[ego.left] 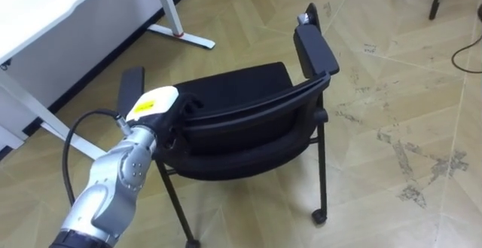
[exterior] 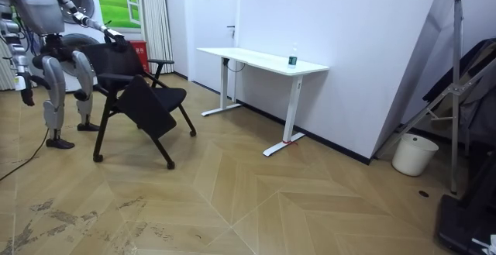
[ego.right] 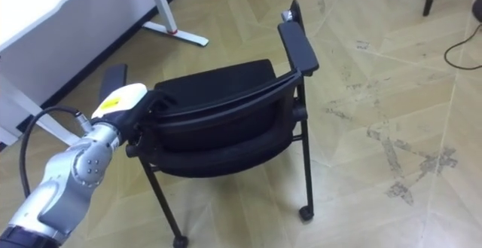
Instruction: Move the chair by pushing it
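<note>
Herringbone floor [ego.left: 392, 75] lies between chair [ego.left: 233, 78] and far-left worktop [ego.left: 53, 7]. My left hand [ego.left: 154, 105] meets the backrest [ego.left: 256, 108], and I cannot tell its grip. Pushing remains.

The left arm reaches forward from the lower left, with the wrist bent a little. The left hand [ego.left: 154, 103] shows its back on top. The right arm hangs down, and the right hand [exterior: 27, 96] is low by the hip.
</note>
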